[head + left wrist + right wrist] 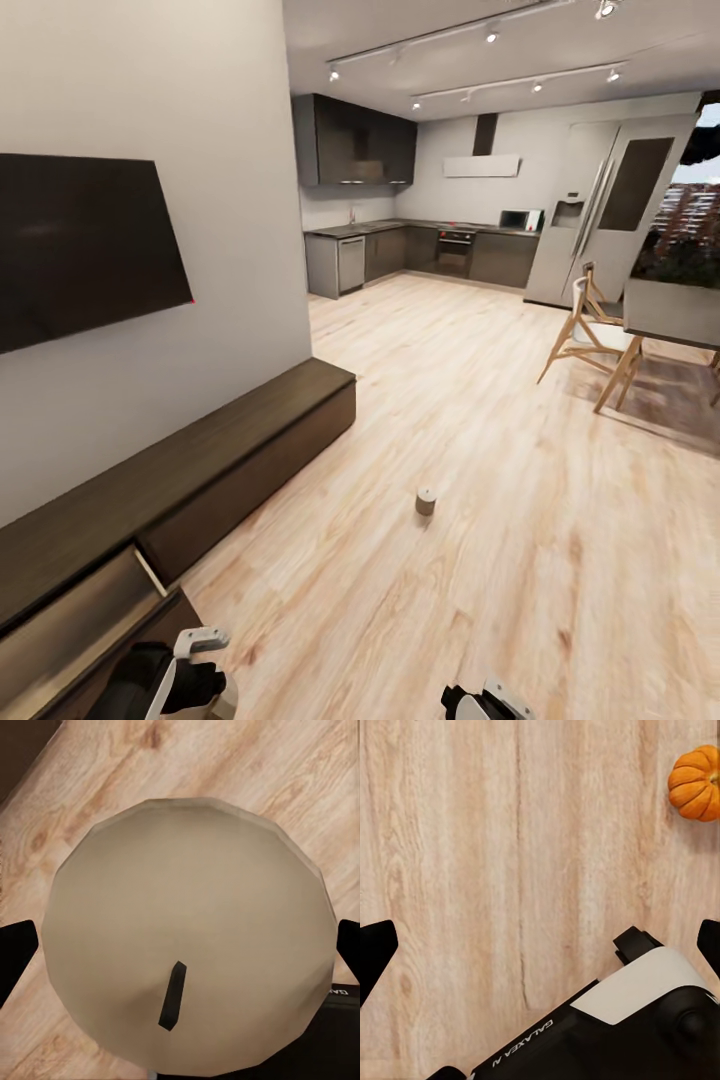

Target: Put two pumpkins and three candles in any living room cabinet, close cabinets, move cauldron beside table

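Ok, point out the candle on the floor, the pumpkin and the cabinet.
candle on the floor (426,500), head view, its side.
pumpkin (697,783), right wrist view, its ribbed top.
cabinet (200,450), head view, its top surface.
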Controlling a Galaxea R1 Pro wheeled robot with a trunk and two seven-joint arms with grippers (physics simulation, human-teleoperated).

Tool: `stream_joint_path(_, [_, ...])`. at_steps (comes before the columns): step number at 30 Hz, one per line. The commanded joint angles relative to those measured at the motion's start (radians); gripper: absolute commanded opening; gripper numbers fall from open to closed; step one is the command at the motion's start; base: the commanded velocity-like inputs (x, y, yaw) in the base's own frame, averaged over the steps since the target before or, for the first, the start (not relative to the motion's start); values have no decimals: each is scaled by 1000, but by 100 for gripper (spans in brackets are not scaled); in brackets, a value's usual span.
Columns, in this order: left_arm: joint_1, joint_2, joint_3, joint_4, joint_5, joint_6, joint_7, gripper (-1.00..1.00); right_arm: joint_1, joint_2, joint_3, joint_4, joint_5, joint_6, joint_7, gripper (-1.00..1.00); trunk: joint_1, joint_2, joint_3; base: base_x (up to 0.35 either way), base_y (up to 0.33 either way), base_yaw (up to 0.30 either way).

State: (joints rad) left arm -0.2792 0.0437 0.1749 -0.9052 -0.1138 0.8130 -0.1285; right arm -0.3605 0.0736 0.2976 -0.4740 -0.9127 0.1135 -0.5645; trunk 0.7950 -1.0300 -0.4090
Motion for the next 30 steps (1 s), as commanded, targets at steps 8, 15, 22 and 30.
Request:
stream_joint_path(8, [0, 0, 0, 0, 0, 0, 0, -100, 0, 0, 0, 0, 0, -2, 0, 100, 0, 0, -1, 90, 200, -262])
stream_joint_path(15, [0, 1, 0, -1, 0, 0, 0, -100, 0, 0, 0, -1, 1, -4, 1, 100, 0, 0, -4, 243, 224, -52])
stream_joint_path(22, [0, 0, 0, -1, 0, 0, 0, -100, 0, 0, 0, 0, 2, -9, 0, 100, 0, 0, -13, 256, 226, -92])
stream_joint_path(30, [0, -1, 0, 0, 0, -1, 1, -100, 0, 0, 0, 0, 2, -9, 0, 100, 0, 0, -25, 254, 105, -120])
